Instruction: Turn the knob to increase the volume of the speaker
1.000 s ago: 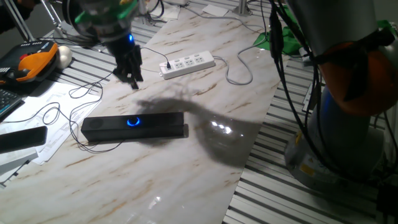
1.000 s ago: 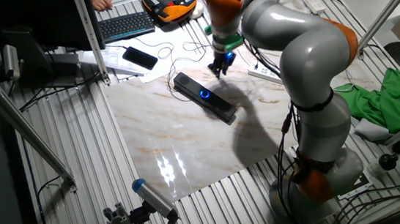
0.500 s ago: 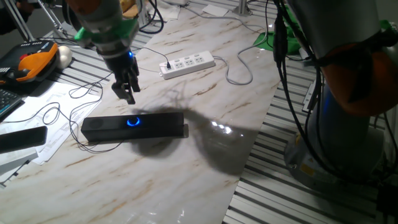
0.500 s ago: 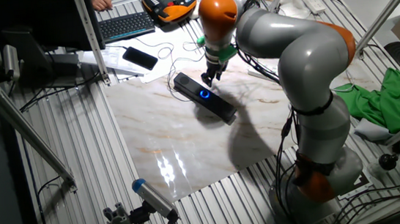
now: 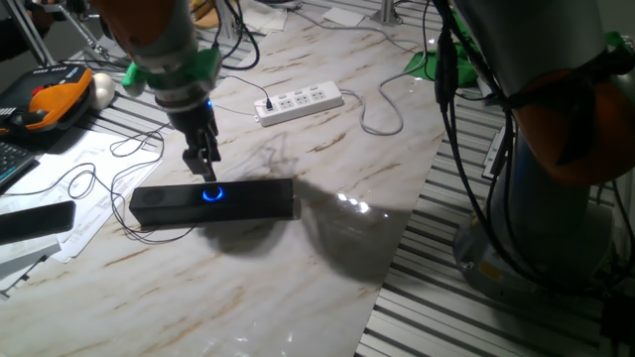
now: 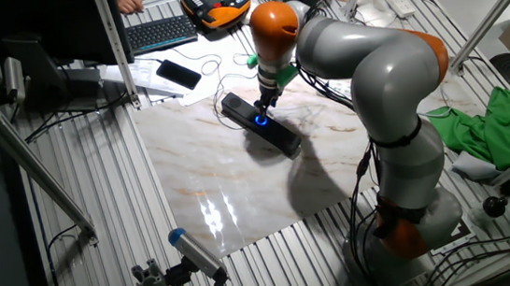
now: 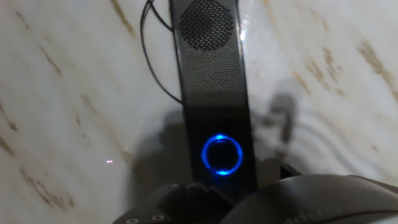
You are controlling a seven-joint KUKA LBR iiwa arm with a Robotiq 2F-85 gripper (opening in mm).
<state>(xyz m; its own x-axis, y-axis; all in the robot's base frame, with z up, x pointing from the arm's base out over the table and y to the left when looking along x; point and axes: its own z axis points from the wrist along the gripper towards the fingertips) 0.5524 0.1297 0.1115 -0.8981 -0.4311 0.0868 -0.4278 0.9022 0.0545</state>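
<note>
In the one fixed view you had the long, narrow black speaker [image 5: 212, 201] lying flat on the marble-patterned counter [image 5: 327, 248], its small round knob with the glowing blue ring [image 5: 210, 194] set in the middle of the bar. Your black two-finger gripper [image 5: 207, 174] hung just above that knob, pointing down from the grey arm with the orange joint and green band [image 5: 159, 50]; you could not tell there whether the fingers were apart or together, nor whether they touched the knob. A white power strip [image 5: 301, 102] lay further back on the counter, well apart from the speaker, and a flat black phone [image 5: 35, 220] lay beside the speaker's left end. In the other fixed view you saw the speaker [image 6: 261, 125] lying at an angle near the counter's far edge, with the gripper [image 6: 261, 110] right over the blue knob [image 6: 260, 119]; a black keyboard [image 6: 160, 32] sat beyond. In the hand view the speaker [image 7: 211, 74] ran up the picture with its mesh grille, the blue-ringed knob [image 7: 222, 154] low in the middle, a thin black cable [image 7: 149, 50] curling along its left side, and the dark blurred fingers [image 7: 186, 198] at the bottom edge, their spacing impossible to judge.
</note>
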